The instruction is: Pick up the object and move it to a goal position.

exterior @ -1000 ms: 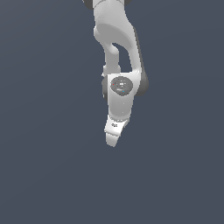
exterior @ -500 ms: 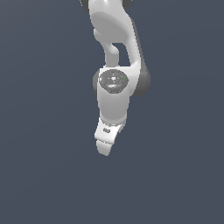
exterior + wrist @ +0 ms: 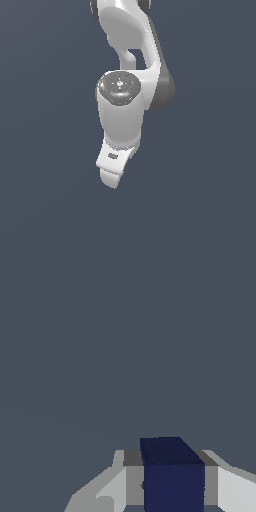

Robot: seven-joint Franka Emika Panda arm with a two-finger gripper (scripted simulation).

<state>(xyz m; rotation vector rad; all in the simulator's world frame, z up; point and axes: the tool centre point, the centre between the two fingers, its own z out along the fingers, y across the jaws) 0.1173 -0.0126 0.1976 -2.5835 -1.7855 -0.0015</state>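
In the wrist view the object (image 3: 170, 452) is a dark navy-blue block. It sits between the two white fingers (image 3: 116, 487) of my gripper (image 3: 173, 491), and a grey pad presses against each of its sides. The gripper is shut on it and holds it in the air over the plain grey floor. In the exterior view the white arm hangs down with the gripper (image 3: 112, 174) at its low end. There the hand hides the object.
Only a uniform dark grey-blue surface (image 3: 45, 200) surrounds the arm in both views. The arm's large white link and round grey joint cap (image 3: 119, 88) fill the middle of the exterior view.
Across the exterior frames the arm has grown larger, and the gripper has shifted downward and slightly to the exterior view's left.
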